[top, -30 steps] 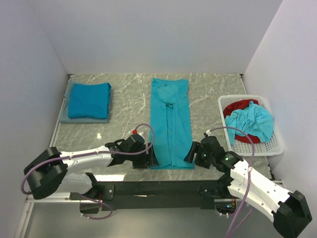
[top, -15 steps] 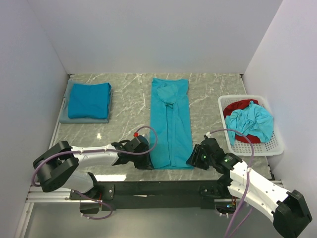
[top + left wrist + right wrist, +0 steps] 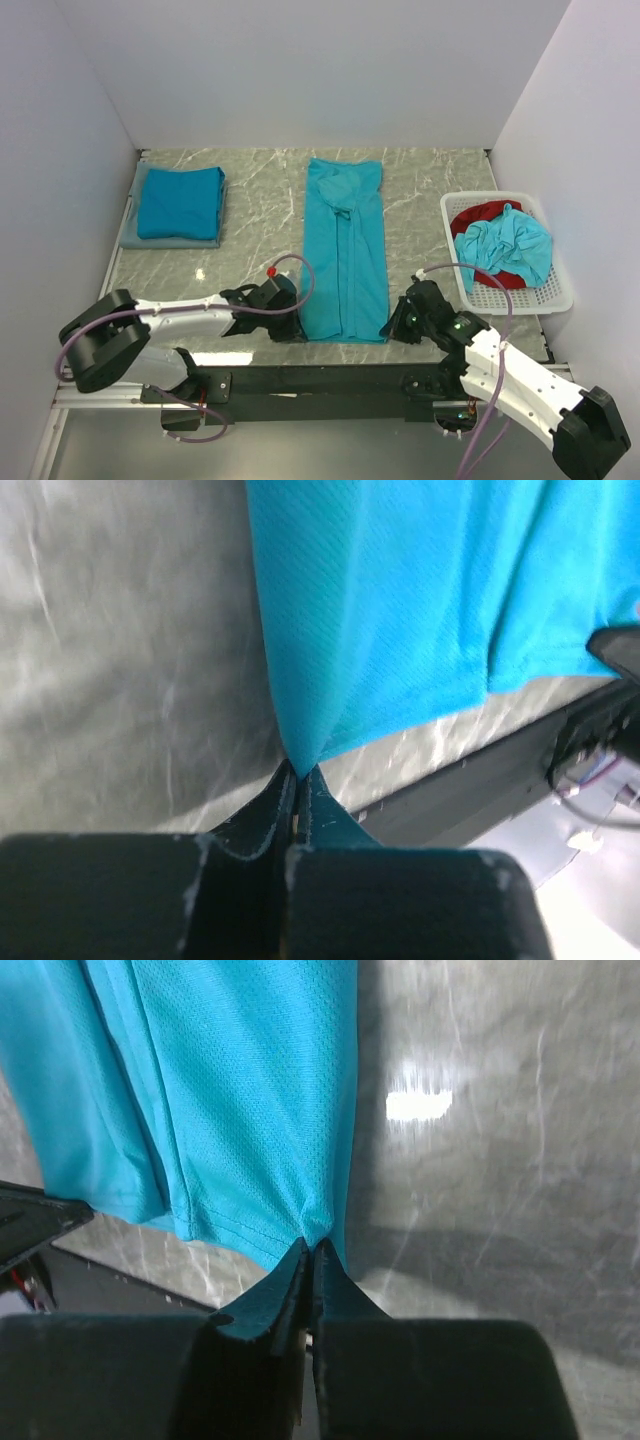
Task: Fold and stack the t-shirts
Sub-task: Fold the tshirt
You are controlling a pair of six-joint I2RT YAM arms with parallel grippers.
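Note:
A teal t-shirt lies folded into a long strip down the middle of the marble table. My left gripper is shut on its near left corner; in the left wrist view the cloth is pinched to a point between the jaws of the left gripper. My right gripper is shut on the near right corner, where the hem puckers into the closed right gripper. A folded teal t-shirt rests at the back left. Another teal shirt lies crumpled in the basket.
A white lattice basket at the right holds a red garment under the crumpled shirt. A grey cloth lies beneath the folded shirt at the back left. The black rail runs along the table's near edge.
Both grippers moved in to the strip's near corners and closed on the cloth. The near hem has drawn in slightly between them.

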